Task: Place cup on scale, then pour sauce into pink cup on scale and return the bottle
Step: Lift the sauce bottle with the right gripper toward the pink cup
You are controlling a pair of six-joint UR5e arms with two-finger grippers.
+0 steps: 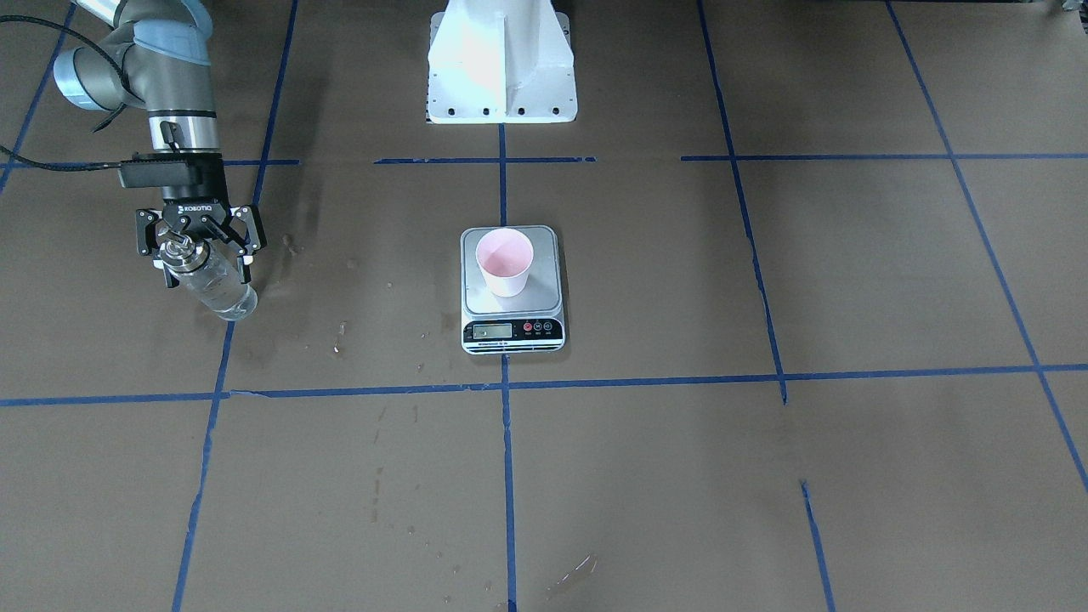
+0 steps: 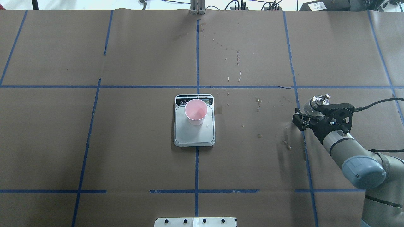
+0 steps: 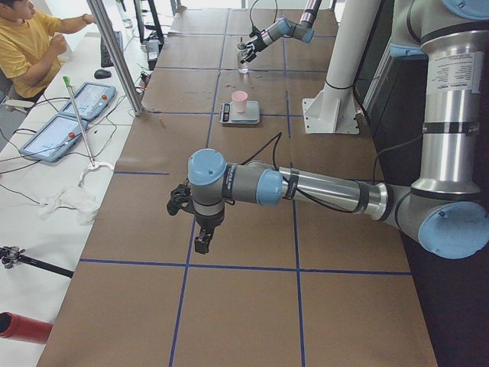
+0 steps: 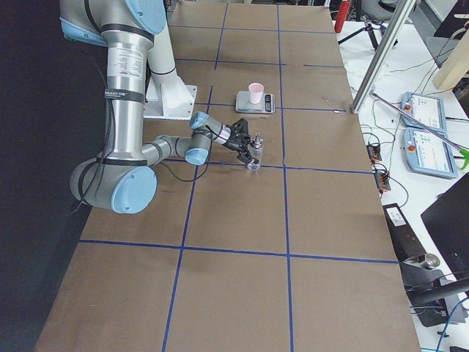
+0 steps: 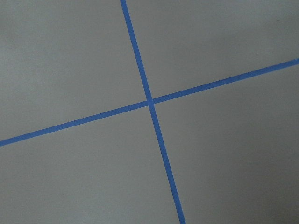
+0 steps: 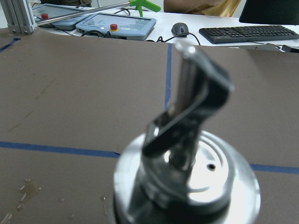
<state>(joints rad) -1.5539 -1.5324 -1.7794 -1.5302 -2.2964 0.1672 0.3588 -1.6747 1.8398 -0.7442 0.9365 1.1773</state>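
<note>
Currently right gripper is clamping the clear glass bottle. Pink paper cup is sitting on steel-topped scale, well apart, on blue-taped brown paper. Left gripper: empty.

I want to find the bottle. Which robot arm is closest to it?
The right gripper: it straddles the glass bottle. The left gripper hangs far off, with only tape-marked table under it.

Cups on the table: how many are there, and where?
1. The pink cup stands upright on the scale. The right gripper holds a bottle in its jaws, not a cup. No other shows; none seems hidden.
</note>
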